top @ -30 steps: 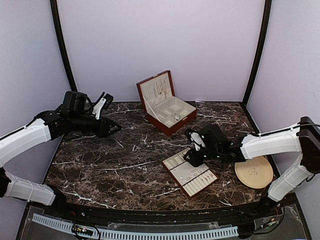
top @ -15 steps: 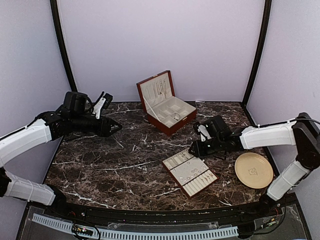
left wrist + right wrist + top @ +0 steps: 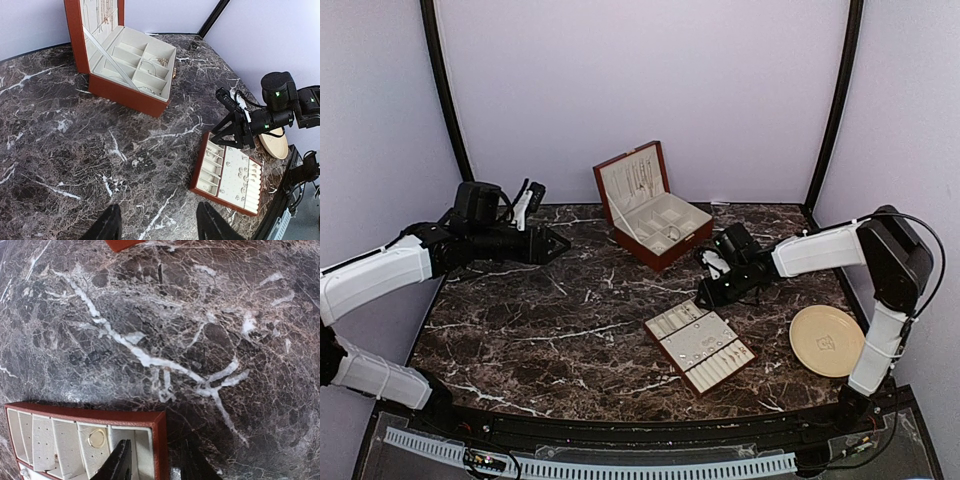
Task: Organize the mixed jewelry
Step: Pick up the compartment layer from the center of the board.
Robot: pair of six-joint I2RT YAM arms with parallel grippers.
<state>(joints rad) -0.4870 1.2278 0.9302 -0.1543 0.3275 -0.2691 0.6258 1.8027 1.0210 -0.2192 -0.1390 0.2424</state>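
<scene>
The right claw (image 3: 156, 445) hangs released over the far corner of the red-brown tray (image 3: 90, 413). Its 2 fingers (image 3: 120, 462) stand apart with nothing seen between them; whether the tips touch the rim I cannot tell. Of the mixed jewelry (image 3: 96, 438), 1 thin ring lies just left of this claw's left finger, in the cream compartment next to the corner one. More tiny pieces sit farther along the tray, on the near side of the claw. Others lie in the open wooden box (image 3: 125, 96), ahead of the claw and apart from it; only the box's corner shows at the top of the right wrist view. Between claw and box is the bare dark marble table (image 3: 210, 330), open on both sides. A round beige plate (image 3: 828, 341) lies well apart from the claw, toward the table's right edge.

The left claw (image 3: 157, 207) is also released, its 2 fingers spread above bare marble with nothing between them. It hovers near the table's far-left corner. The box stands ahead of it to the left and the tray ahead to the right, both well apart, with wide open marble between.
</scene>
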